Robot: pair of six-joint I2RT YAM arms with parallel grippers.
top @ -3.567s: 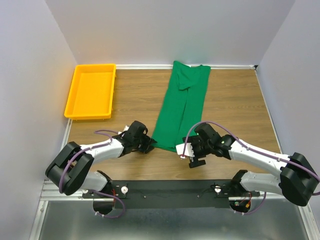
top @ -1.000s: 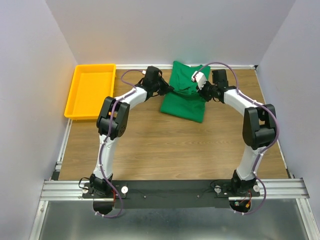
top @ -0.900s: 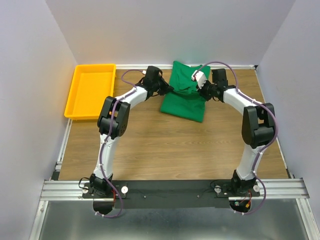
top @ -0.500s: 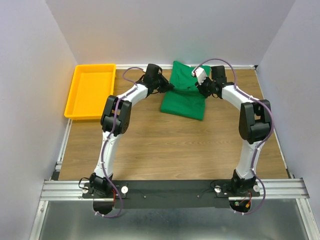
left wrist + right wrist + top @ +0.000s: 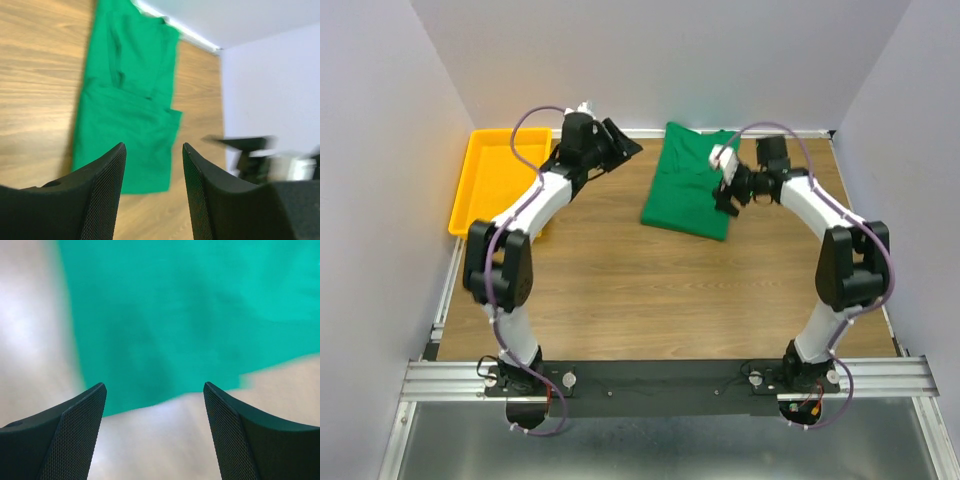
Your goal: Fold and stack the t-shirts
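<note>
T-shirt [image 5: 690, 187]: green, lying folded on the table [image 5: 620, 290] at the far side, right of centre, its far edge near the back wall. The wrist view [image 5: 132, 115] shows one layer doubled over another, with the near edge roughly straight.

Left gripper [image 5: 626, 146]: raised, to the left of the t-shirt and apart from it, between the t-shirt and the yellow tray [image 5: 485, 190]. In its own view [image 5: 153, 150] the jaws are parted and nothing lies between them.

Right gripper [image 5: 726, 198]: at the right edge of the t-shirt, toward its near corner. In its own view [image 5: 154, 387] the jaws are spread wide and released, with green cloth [image 5: 165, 315] and bare table below. That view is blurred, so contact with the cloth cannot be determined.
</note>
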